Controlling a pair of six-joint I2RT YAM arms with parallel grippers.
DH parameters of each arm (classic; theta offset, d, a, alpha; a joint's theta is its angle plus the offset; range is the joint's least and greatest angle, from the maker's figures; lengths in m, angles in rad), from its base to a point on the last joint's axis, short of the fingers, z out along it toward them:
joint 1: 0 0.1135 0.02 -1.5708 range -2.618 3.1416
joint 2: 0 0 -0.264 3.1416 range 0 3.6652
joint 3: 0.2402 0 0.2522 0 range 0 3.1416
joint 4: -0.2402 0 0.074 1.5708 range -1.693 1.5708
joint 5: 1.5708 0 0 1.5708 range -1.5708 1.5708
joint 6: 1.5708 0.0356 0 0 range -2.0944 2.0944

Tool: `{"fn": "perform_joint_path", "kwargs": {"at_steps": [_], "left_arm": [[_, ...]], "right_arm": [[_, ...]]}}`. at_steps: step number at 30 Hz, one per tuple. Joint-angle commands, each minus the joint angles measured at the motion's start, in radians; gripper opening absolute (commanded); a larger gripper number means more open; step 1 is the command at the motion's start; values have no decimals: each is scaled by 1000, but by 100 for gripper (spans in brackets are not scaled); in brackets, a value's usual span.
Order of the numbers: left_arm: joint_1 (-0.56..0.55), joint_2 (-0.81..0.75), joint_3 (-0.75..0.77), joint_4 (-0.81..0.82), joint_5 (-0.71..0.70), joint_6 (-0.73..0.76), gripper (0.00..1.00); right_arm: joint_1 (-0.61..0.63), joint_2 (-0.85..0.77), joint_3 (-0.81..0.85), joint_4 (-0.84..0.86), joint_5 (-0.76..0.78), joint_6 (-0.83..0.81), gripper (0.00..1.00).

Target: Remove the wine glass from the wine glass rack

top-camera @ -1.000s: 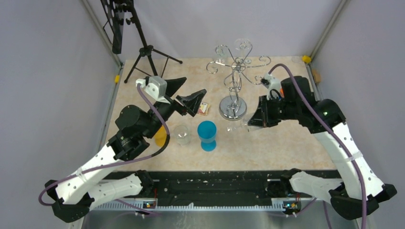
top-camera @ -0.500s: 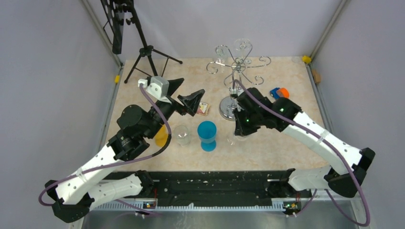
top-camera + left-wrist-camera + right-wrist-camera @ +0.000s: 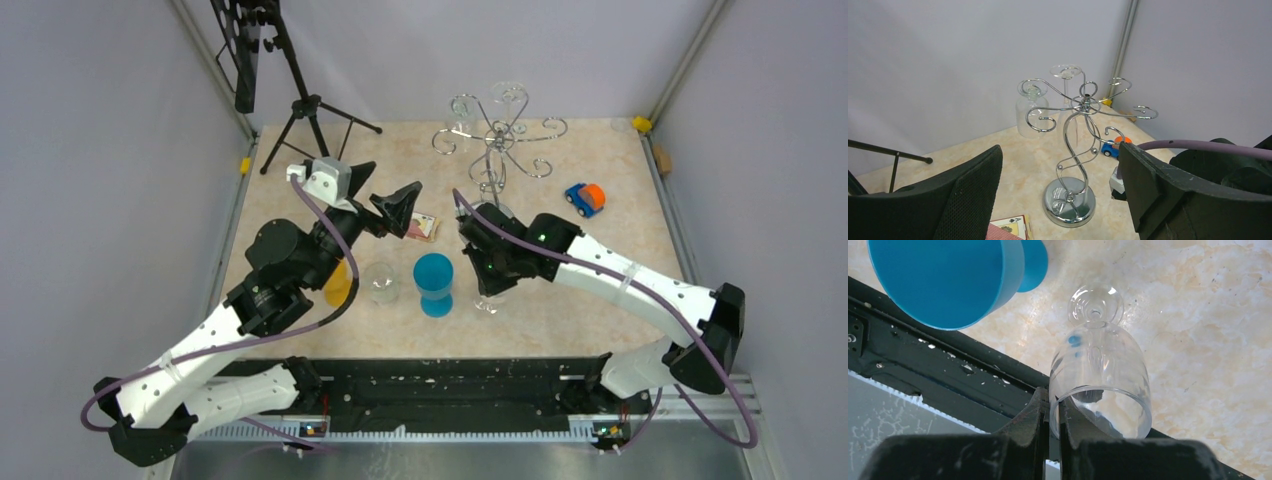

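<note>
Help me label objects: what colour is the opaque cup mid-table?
The cup is plain bright blue, clearest in the right wrist view.

The light is bright, even and diffuse. In the overhead view, the beige marbled tabletop [image 3: 600,290] in front of the shiny chrome wire rack [image 3: 497,135] carries only faint, soft-edged shadows close under the arms, and the rack's disc base glints white. From the left wrist the rack is sharp, with small highlights along its wires. The black fingers [image 3: 963,195] of the left gripper [image 3: 1059,155], nearer the lens than the rack, look soft. The clear hanging glasses [image 3: 1030,117] on the rack nearly melt into the pale grey wall [image 3: 923,75] behind it. In the right wrist view the clear wine glass [image 3: 1103,375] shows bright glare on its foot and rim. The matte blue cup [image 3: 943,280] is evenly lit, and the fingers of the right gripper [image 3: 1053,401] are blurred dark shapes.
</note>
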Motion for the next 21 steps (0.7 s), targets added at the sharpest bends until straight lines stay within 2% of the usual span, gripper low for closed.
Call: {"fn": "perform_joint_path", "kwargs": {"at_steps": [1,16,21], "left_arm": [[0,-14,0,35,-40,10,89],[0,-26,-8,38,-68,16,89],[0,-25,-8,36,-73,17,89]], "right_arm": [[22,7,1,82,35,10,0],[36,65,0,66,40,-1,0],[36,75,0,60,40,-2,10]]}}
